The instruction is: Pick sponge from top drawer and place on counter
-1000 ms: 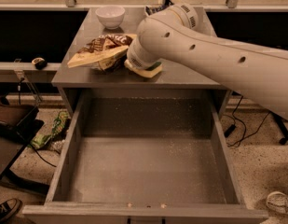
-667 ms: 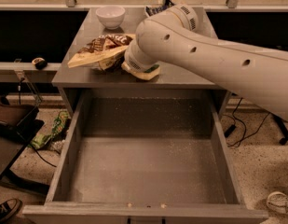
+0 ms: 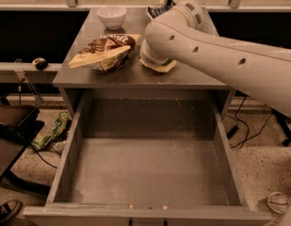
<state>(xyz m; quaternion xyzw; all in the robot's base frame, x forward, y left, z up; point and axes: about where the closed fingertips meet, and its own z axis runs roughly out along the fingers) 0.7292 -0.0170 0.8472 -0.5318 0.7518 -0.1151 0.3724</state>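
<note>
presently the sponge (image 3: 160,67) lies on the counter (image 3: 135,77), right of centre and towards the front edge. it is near the snack bag (image 3: 103,52) but apart from it, and well clear of the top drawer (image 3: 149,168) below. only a pale yellow, wavy-edged sliver of foam shows. the dark green scrub face is hidden, so which way up the sponge sits cannot be told. it looks soft and light, and is judged likely to rest flat wherever it is set down.

the gripper (image 3: 154,59) is down on top of the sponge, covering most of it. the bulky wrist housing hides the working end, so whether the gripper is clamped on the sponge or released cannot be told. the arm (image 3: 220,55) comes in from the right and slants across the counter's right side. this approach appears chosen to reach the bare patch beside the bag without disturbing it.

the drawer stands pulled fully out, with no sponge on its speckled floor, so the placing step is judged nearly done. a white bowl (image 3: 111,16) sits at the back of the counter, out of the arm's way.
</note>
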